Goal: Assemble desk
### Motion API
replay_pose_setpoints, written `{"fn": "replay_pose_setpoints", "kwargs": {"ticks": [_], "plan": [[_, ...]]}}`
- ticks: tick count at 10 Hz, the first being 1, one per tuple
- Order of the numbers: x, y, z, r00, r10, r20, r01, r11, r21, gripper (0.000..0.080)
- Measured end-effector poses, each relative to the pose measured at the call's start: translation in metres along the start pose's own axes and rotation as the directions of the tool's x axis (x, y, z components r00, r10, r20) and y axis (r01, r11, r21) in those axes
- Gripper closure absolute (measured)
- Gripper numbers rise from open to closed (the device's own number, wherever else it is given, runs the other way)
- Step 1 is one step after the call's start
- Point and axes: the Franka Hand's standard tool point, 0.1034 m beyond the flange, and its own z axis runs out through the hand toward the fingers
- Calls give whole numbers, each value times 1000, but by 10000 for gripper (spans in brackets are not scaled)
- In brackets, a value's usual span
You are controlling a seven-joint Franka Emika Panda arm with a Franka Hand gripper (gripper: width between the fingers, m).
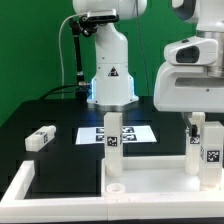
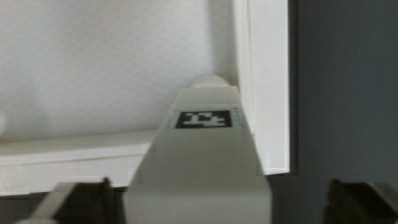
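Note:
The white desk tabletop [image 1: 150, 173] lies at the front of the black table. One tagged white leg [image 1: 113, 150] stands upright on it near the middle. A second tagged leg [image 1: 210, 150] stands at its right end, under my gripper [image 1: 199, 126]. In the wrist view this leg [image 2: 206, 150] fills the middle between my gripper's [image 2: 222, 205] dark fingers [image 2: 80, 203], with a gap showing on one side, so the jaws are open around it. The tabletop's surface [image 2: 89, 80] and rim lie behind it. A third leg [image 1: 40, 137] lies loose on the table at the exterior view's left.
The marker board [image 1: 128, 133] lies flat behind the middle leg. The arm's white base [image 1: 110, 75] stands at the back centre with a cable beside it. A white border strip [image 1: 18, 185] edges the table at the front left.

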Motion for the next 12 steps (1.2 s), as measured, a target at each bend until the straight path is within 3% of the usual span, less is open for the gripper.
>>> {"fn": "replay_pose_setpoints", "kwargs": {"ticks": [1, 2, 3, 7, 10, 12], "plan": [[0, 0, 0, 999, 53, 1, -53, 999, 1, 351], [0, 0, 0, 989, 146, 1, -146, 989, 2, 351], [0, 0, 0, 980, 201, 1, -201, 980, 1, 512], [0, 0, 0, 897, 443, 3, -443, 896, 5, 511], [5, 13, 2, 581, 809, 91, -814, 575, 81, 509], [5, 9, 3, 349, 930, 118, -936, 342, 80, 509]]}}
